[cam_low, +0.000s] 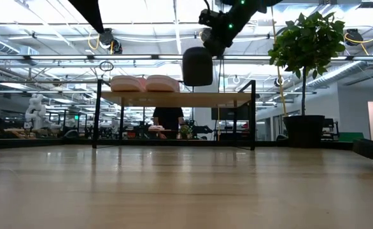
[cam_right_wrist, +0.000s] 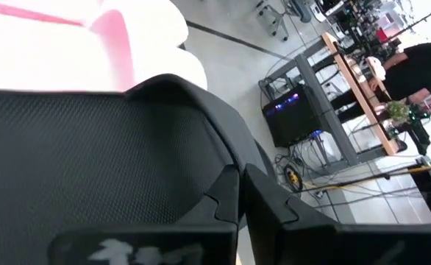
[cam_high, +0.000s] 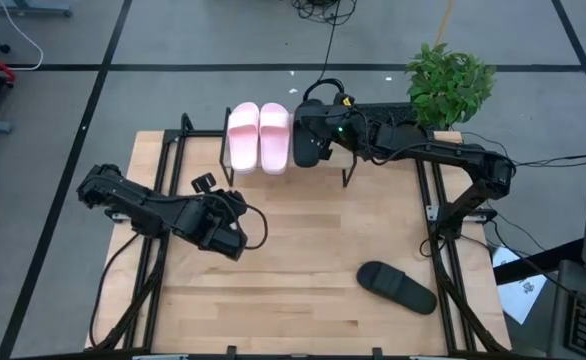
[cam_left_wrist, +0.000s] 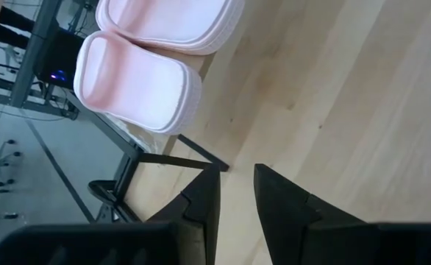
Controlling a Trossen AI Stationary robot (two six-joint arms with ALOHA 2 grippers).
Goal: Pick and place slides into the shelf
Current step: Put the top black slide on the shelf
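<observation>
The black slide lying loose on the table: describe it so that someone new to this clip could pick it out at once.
Start at the big wooden tabletop in the high view and go to its near right part, away from the shelf at the far edge. There a black slide lies alone on the bare wood. The other black slide hangs in the right gripper at the shelf, beside the pink pair.

I see a grey floor (cam_high: 173,40) marked with dark lines around my wooden table (cam_high: 303,240). A leafy potted plant (cam_high: 450,82) stands far right; bright ceiling lights (cam_low: 142,13) and benches fill the room beyond.
</observation>
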